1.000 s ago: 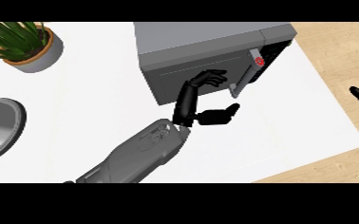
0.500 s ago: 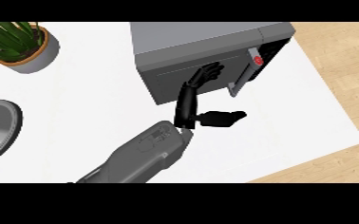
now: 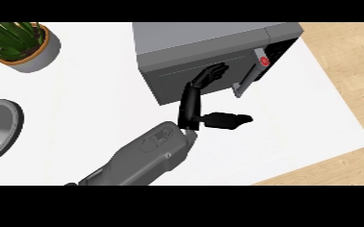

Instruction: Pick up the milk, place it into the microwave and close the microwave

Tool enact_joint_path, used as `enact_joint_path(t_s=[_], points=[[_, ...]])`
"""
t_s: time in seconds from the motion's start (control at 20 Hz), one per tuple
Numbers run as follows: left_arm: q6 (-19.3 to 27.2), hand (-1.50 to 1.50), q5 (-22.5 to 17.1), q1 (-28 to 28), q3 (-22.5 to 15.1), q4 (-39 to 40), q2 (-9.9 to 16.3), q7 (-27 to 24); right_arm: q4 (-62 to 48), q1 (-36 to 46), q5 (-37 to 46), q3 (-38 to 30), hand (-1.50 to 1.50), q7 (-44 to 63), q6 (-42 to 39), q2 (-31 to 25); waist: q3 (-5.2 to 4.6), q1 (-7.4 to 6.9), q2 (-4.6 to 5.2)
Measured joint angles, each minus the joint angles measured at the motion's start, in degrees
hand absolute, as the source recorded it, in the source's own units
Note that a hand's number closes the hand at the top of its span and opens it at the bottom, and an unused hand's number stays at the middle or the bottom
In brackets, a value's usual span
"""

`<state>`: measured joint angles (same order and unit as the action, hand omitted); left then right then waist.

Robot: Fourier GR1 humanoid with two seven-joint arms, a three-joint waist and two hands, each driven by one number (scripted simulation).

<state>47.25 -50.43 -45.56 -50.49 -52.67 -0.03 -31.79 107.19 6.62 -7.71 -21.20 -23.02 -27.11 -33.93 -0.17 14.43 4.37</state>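
- Head view shows one grey forearm coming up from the lower left, its black hand [image 3: 201,84] stretched toward the microwave [image 3: 213,57]. From this view alone I cannot tell for certain which arm it is; I take it for the left.
- Its fingers [image 3: 213,72] lie nearly straight and flat against the microwave door [image 3: 195,79], with the thumb [image 3: 227,120] stuck out to the right, off the door. The hand has hold of nothing.
- The door looks all but shut, with only its handle [image 3: 245,79] edge standing slightly proud beside the control panel [image 3: 274,57].
- The milk shows nowhere on the counter [image 3: 92,106], so it is most likely inside the microwave already.
- What matters next is that the door face sits directly ahead of the fingertips, so a push along the forearm's line should seat it.
- The other hand is out of view.
- A potted plant [image 3: 25,43] stands well apart at upper left.
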Motion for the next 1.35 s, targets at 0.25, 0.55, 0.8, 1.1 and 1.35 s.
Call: enact_joint_path(t_s=[0.25,0.55,0.8,1.1,1.35], points=[[-0.2,-1.50,-1.7,-0.2,-0.2,0.2,0.0,-1.8,-1.0,1.6,0.6,0.2,1.50,0.2,0.3,-0.5,0.00,-0.02,0.27],[-0.9,-1.50,-3.1,-1.1,-1.1,0.6,0.0,-3.5,-4.9,2.5,-5.2,2.0,-1.50,0.9,-0.8,3.4,0.28,-0.66,0.81],[-1.1,-1.50,-4.1,-1.5,-1.5,0.8,0.0,-4.7,-9.1,3.1,-10.9,3.5,-1.50,2.5,-3.0,5.6,0.31,-0.78,1.08],[-1.3,-1.50,-5.5,-1.6,-1.6,1.4,0.0,-6.2,-12.9,4.7,-15.5,3.5,-1.50,4.1,-5.3,5.4,0.28,-0.58,0.98],[-1.4,-1.50,-6.5,-1.6,-1.6,1.9,0.0,-7.5,-15.9,6.3,-18.6,2.8,-1.50,5.2,-7.1,4.2,0.28,-0.31,0.89]])
